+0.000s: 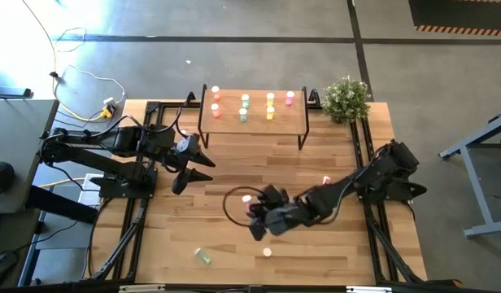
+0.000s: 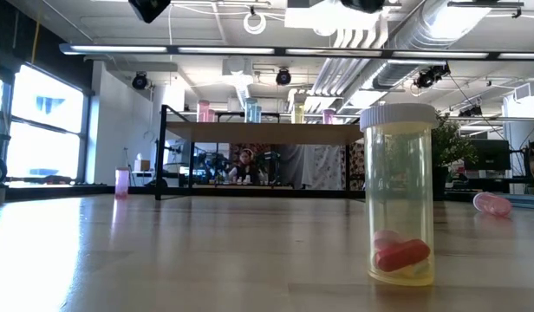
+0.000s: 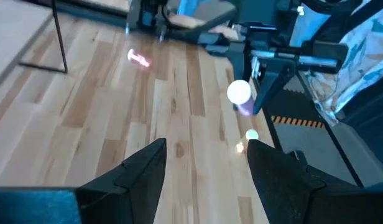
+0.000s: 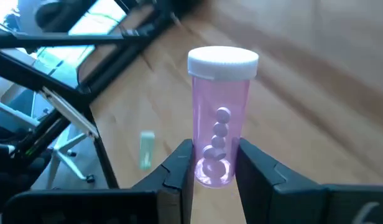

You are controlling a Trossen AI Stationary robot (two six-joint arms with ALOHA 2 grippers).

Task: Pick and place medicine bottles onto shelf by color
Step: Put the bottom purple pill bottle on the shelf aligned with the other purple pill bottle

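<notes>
The right gripper is pinching a pink medicine bottle by its base, white cap pointing away from the fingers, small round pills showing through the wall. In the high view this gripper is hanging over the middle of the table, with the bottle's cap just beyond its tips. Nearest to it, toward the table's front edge, a yellow bottle is standing upright; the low view is showing it close up, with red and pale pills at the bottom. Further out to the front left, a green bottle is lying on its side. Behind the gripper, another pink bottle is lying on the wood. The left gripper is waiting off to the left with its jaws about half open, holding nothing. Farthest away, the shelf is carrying bottles in columns along the back edge, beside a potted plant.
</notes>
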